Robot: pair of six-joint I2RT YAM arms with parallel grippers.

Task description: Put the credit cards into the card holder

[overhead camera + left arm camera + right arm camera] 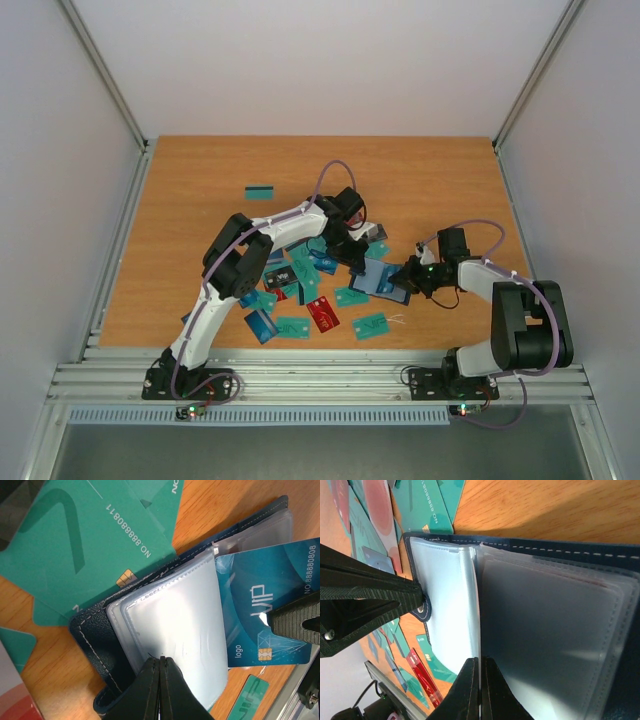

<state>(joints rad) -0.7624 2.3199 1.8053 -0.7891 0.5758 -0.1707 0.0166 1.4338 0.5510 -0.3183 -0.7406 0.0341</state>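
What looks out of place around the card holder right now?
The blue VIP card is held upright by the right gripper over the open card holder, one edge under a clear sleeve, most of it sticking out. One teal card also lies alone, away from the other cards.

Wooden table (200, 190), grey walls (60, 150), metal rails (320, 382)

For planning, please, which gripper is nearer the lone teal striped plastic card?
Left: the left gripper sits diagonally right of the teal card; the right gripper lies further right.
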